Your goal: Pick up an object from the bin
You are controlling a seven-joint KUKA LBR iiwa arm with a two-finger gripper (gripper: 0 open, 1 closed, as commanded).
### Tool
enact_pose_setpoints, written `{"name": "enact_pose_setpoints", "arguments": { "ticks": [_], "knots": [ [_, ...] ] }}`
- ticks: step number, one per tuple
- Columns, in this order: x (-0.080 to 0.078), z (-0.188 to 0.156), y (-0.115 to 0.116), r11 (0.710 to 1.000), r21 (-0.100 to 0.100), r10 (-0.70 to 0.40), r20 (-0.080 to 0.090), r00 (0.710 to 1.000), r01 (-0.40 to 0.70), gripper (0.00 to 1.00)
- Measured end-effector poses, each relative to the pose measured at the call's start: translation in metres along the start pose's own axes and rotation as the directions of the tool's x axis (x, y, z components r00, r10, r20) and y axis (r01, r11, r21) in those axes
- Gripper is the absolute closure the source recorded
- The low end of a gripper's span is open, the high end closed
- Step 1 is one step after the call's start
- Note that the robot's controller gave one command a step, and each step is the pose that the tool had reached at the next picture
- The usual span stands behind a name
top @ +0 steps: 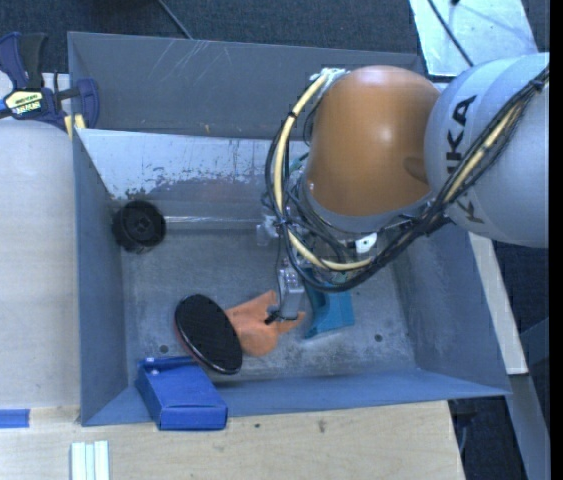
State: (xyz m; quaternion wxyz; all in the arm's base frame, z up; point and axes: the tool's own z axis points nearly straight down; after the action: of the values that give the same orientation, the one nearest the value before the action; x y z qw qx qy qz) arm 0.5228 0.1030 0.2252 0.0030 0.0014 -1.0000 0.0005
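An orange, lumpy object (254, 330) lies on the bin's (101, 298) floor near the front wall, around the middle. The gripper (286, 310) is down at its right edge, and appears to touch it; whether the claw is open or closed on it cannot be told. A black oval disc (207, 333) overlaps the orange object's left side. A blue piece (333, 313) sits just right of the gripper. A blue box (183, 398) fills the near-left corner, and a black round knob (139, 226) lies far left, well apart.
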Motion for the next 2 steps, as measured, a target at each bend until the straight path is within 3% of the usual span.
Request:
{"name": "enact_pose_setpoints", "arguments": {
  "ticks": [1,2],
  "knots": [
    [-0.001,-0.005,0.0,1.0,-0.002,0.003,0.009,1.0,-0.003,0.0],
    [0.001,0.045,-0.008,0.998,-0.001,-0.061,0.014,0.998,0.061,0.0]
  ]
}}
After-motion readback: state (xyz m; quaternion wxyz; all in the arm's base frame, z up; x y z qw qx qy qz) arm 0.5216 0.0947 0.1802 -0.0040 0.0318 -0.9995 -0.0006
